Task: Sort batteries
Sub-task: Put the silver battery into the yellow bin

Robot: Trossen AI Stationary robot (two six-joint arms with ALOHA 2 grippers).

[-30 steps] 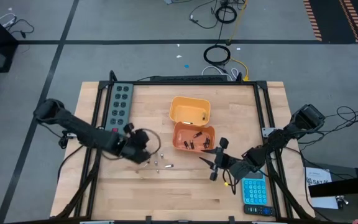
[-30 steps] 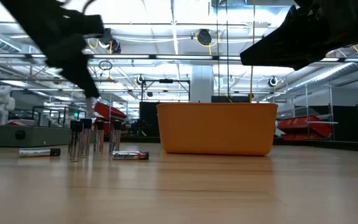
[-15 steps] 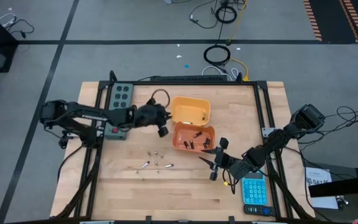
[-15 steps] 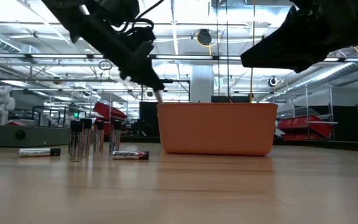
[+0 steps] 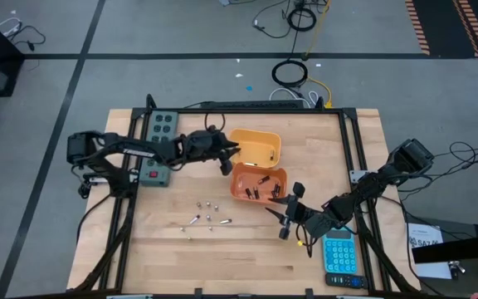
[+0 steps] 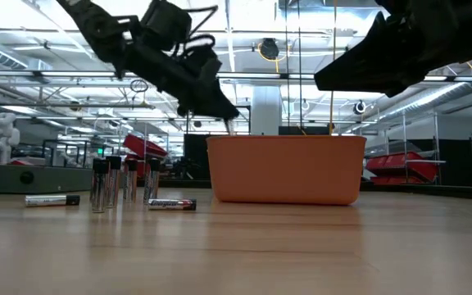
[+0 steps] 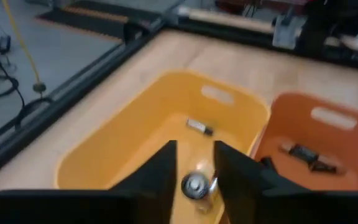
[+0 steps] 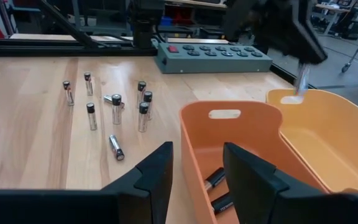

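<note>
My left gripper (image 5: 226, 158) is opening to release a silvery battery (image 7: 194, 185) above the near left rim of the yellow bin (image 5: 254, 147). One battery (image 7: 197, 127) lies inside that bin. The orange bin (image 5: 260, 183) next to it holds several dark batteries (image 8: 216, 180). Several loose batteries (image 5: 206, 218) remain on the table, some standing on end (image 8: 114, 102) and some lying flat (image 6: 171, 204). My right gripper (image 5: 287, 214) is open and empty, hovering near the orange bin's near right corner. My left gripper is releasing the silvery battery from between its two fingers (image 7: 163, 171). The fingers slant down from the table's left side. The battery's lower end (image 6: 230, 127) sticks out below the fingertips, roughly upright, lifted clear above the yellow bin's rim.
A grey power strip (image 5: 160, 137) lies at the far left of the table. A blue calculator (image 5: 338, 253) lies at the near right, beside my right arm. Bare wood shows along the near edge (image 5: 222, 266).
My left gripper has risen from the loose batteries and gone toward the table's far edge and right, to the yellow bin's rim, carrying the silvery battery lifted clear of the table. My right gripper has kept still.
</note>
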